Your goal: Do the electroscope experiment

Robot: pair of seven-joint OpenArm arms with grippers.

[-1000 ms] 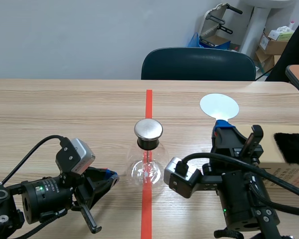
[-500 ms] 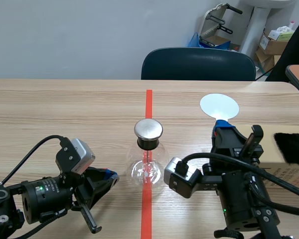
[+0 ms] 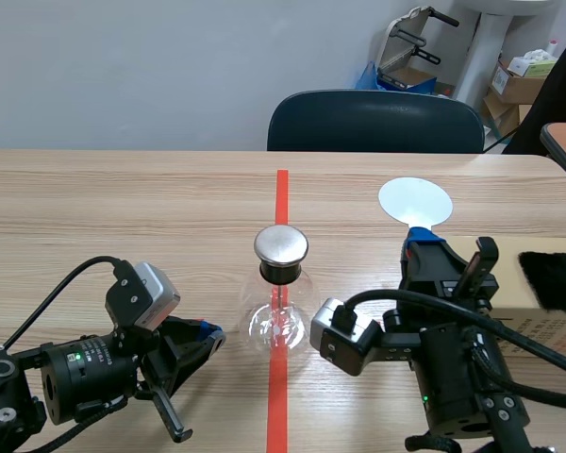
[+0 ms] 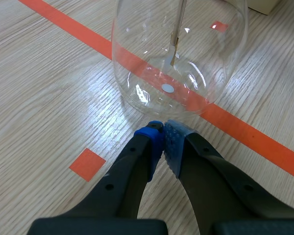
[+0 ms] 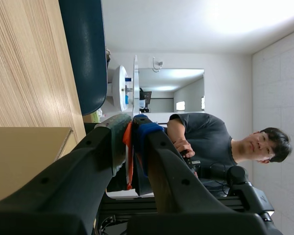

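Clear glass forms the round bulb of the electroscope (image 3: 280, 316), which stands in the lower middle of the scene on the pale wooden worktop (image 3: 123, 208). It sits on an orange-red tape line. A round silver metal cap (image 3: 281, 245) tops its dark neck, and a thin rod (image 4: 176, 34) hangs down inside the bulb.

The left hand (image 3: 210, 335) lies low at the lower left of the scene and points at the bulb. Its two fingers are pressed together on nothing, blue pads meeting. In the left wrist view the tips (image 4: 161, 139) sit just in front of the glass; whether they touch it cannot be told.

The right hand (image 3: 420, 236) is at the lower right of the scene, pointing away from the robot. It is clamped on the orange handle (image 5: 129, 147) of a white disc (image 3: 415, 200), which stands past its fingertips.

A cardboard box (image 3: 538, 321) lies at the right edge with a piece of black fur (image 3: 552, 278) on it. A dark blue chair (image 3: 375, 121) stands behind the worktop. A person (image 5: 206, 142) shows in the right wrist view.
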